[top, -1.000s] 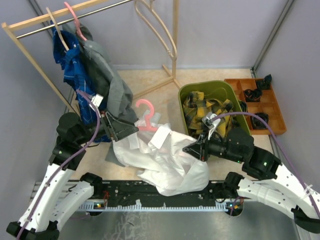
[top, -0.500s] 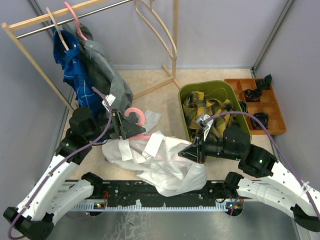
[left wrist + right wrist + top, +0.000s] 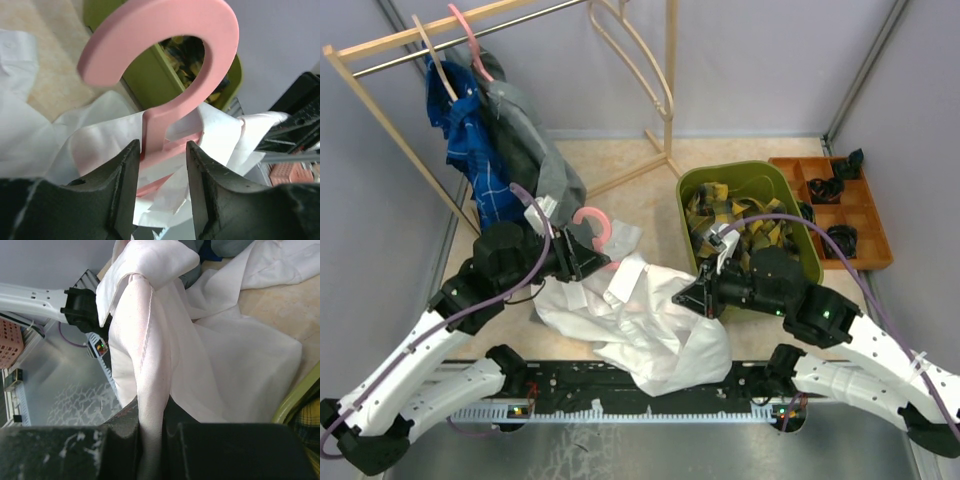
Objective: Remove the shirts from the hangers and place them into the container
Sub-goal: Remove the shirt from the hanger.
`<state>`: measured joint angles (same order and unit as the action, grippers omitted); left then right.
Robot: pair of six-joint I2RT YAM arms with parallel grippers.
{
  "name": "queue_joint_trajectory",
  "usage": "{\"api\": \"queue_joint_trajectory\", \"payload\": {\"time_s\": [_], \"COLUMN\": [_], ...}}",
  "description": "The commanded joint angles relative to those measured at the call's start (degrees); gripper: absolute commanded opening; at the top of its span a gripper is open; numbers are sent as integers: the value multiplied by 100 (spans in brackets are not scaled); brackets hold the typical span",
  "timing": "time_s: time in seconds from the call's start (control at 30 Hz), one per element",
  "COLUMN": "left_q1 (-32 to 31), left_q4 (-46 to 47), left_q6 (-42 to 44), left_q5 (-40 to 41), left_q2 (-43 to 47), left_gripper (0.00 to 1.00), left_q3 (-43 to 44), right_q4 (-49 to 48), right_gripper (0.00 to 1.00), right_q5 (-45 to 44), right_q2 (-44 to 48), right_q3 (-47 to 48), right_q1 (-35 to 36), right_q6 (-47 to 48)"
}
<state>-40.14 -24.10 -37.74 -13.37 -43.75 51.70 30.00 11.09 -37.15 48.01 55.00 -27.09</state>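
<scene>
White shirt [image 3: 650,320] hung crumpled above the table [image 3: 620,165] between my two arms, just beside the green basin [image 3: 682,205], with its collar around the pink hanger [image 3: 165,35]. My left pincer [image 3: 162,150] stood about half open, a finger on either side of the hanger's neck below the hook, with a gap showing on one side. My right pincer [image 3: 150,440] was closed tight on a raised fold of the white cloth. A plaid shirt [image 3: 740,222] lay in the basin.
</scene>
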Motion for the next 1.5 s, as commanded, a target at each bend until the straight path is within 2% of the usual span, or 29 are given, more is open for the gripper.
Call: {"api": "queue_joint_trajectory", "payload": {"time_s": [0.0, 0.1, 0.3, 0.5, 0.77, 0.87, 0.97, 1.03, 1.1, 1.13, 1.17, 1.23, 1.3, 1.47], "left_q1": [-151, -295, -774, -1162, -1269, -1273, -1268, -1270, -1275, -1270, -1275, -1273, -1272, -1268], "left_q4": [-243, -197, -200, -192, -226, -269, -313, -413, -497, -525, -563, -642, -780, -1283], "left_q6": [-238, -301, -305, -484, -512, -513, -493, -487, -470, -464, -463, -463, -454, -445], "left_q5": [746, 832, 1498, 2129, 2426, 2443, 2429, 2422, 2426, 2434, 2466, 2535, 2630, 2917], "left_q2": [159, -9, -370, -646, -726, -669, -623, -622, -588, -559, -517, -418, -347, -255], "left_gripper": [46, 46, 48, 44, 44, 40, 29, 16, 5, 2, 0, 0, 0, 0], "left_q3": [-19, -21, 83, 67, 15, 3, -6, 11, 15, 15, 20, 41, 102, 395], "right_q4": [-556, -591, -651, -660, -496, -438, -454, -462, -386, -313, -221, 43, 410, 1398], "right_gripper": [0, 0, 0, 0, 0, 1, 4, 9, 18, 26, 38, 56, 66, 68], "right_q5": [-318, -153, -57, 118, 186, 166, 172, 181, 170, 157, 138, -5, -275, -637], "right_q2": [-45, -138, -217, -199, -175, -159, -107, -71, -42, -32, -22, 0, 19, 7], "right_q3": [289, 331, 298, 301, 304, 312, 306, 322, 389, 467, 524, 673, 870, 1263], "right_q1": [2, 4, 6, 6, 5, 2, 2, 3, 6, 4, 3, 7, 6, 2], "right_q6": [-84, -72, -90, -46, 40, 63, 94, 111, 101, 102, 100, 107, 120, 258]}}
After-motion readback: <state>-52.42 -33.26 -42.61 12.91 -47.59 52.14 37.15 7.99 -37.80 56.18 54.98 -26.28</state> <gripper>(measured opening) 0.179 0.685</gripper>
